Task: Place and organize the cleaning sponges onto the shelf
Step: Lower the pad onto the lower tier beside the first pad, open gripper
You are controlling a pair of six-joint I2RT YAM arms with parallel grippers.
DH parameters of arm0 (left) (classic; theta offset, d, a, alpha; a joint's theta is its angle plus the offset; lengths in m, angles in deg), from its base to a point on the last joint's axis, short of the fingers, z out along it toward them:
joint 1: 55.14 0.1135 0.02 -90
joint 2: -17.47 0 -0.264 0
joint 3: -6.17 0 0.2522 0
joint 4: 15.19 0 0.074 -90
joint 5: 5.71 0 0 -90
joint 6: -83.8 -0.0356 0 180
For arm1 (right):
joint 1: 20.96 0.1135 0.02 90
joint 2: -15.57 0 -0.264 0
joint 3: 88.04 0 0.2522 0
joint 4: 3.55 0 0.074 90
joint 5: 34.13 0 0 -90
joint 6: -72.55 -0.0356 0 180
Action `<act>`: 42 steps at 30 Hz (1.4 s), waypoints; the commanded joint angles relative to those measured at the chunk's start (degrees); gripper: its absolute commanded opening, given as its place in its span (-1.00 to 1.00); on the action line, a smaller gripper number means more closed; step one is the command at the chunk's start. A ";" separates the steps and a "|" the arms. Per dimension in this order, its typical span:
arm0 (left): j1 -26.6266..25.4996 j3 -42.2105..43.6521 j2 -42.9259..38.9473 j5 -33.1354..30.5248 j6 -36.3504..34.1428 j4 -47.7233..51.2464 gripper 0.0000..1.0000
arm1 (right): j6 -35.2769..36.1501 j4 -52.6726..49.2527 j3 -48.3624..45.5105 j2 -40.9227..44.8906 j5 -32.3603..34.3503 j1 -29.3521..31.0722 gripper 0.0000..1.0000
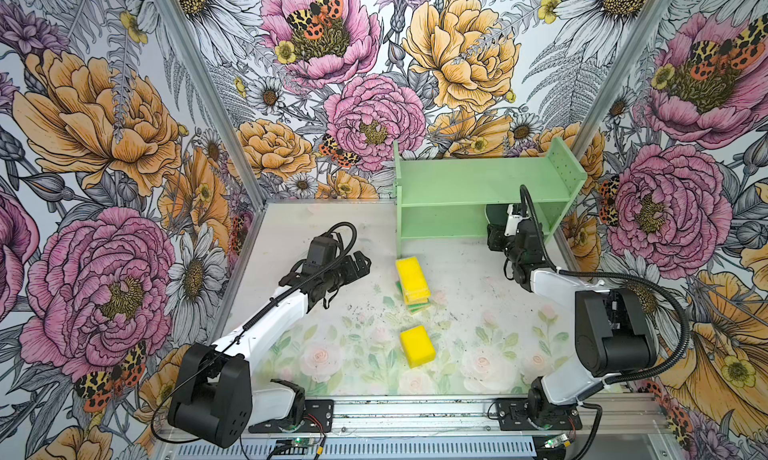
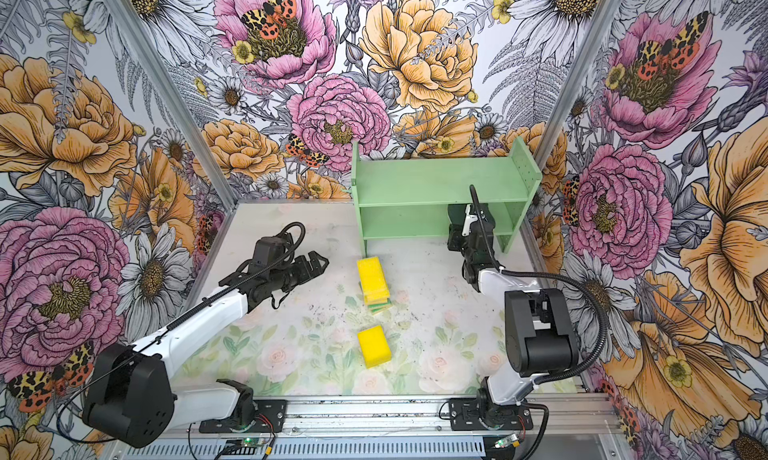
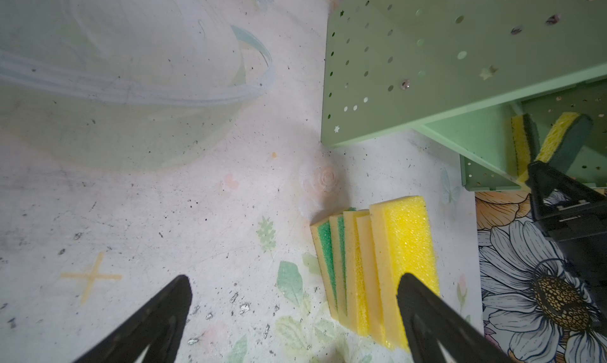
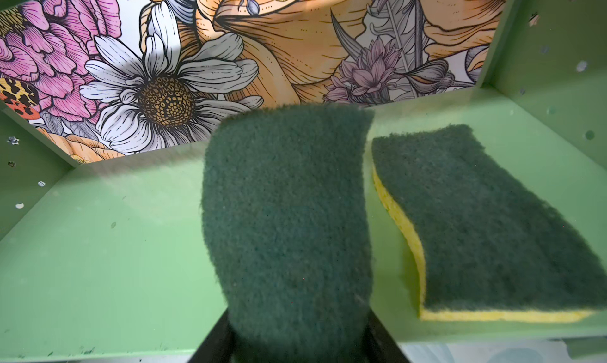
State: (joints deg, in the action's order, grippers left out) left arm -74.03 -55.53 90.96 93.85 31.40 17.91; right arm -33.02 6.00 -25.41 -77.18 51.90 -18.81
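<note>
My right gripper [image 4: 297, 341] is closed on the near end of a dark-green-topped sponge [image 4: 289, 213], with its black fingers [image 4: 213, 345] pressed against the sponge's two sides. The sponge sticks out ahead of the jaws, tilted, inside the lower tier of the mint-green shelf [image 4: 115, 246]. I cannot tell whether its far end touches the board. Just beside it, toward the hole-pierced side panel [image 4: 558, 66], a second dark-green-topped sponge [image 4: 486, 220] lies flat, green face up, with a narrow gap between the two. On the gripper's other side the lower board is bare green. Beyond both sponges, the shelf's open back shows the floral wall [image 4: 164, 98]. In a top view, the gripper is just in front of the upper board's front edge, not under it. My left gripper [image 3: 292, 299] is spread wide with nothing between its fingers, and it hovers over the table [image 3: 164, 197]. Just past one fingertip [image 3: 427, 312] lies a fanned pile of sponges [image 3: 407, 246], yellow blocks overlapping two teal-topped ones, resting on the table. Farther ahead stands the shelf's nearer end, also pierced with holes. In a top view, a single yellow sponge [image 1: 417, 345] lies apart from the pile, back toward the arm bases.
</note>
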 commanded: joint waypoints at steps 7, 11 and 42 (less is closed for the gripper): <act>-0.33 0.73 -1.33 0.03 0.12 -0.52 0.98 | -1.12 5.19 2.92 -3.57 0.08 -0.37 0.00; -0.34 0.85 -1.49 0.06 0.10 -0.50 0.98 | -1.65 4.90 3.97 -4.49 -0.05 -0.50 0.00; -0.36 2.21 -4.92 -0.24 -0.42 -0.35 0.98 | -6.29 3.80 5.11 -4.98 -1.12 -1.54 -0.01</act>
State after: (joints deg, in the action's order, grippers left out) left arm -74.03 -54.13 87.88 93.85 31.38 17.91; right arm -37.61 6.91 -22.24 -81.81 51.44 -19.92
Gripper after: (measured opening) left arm 0.989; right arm 0.497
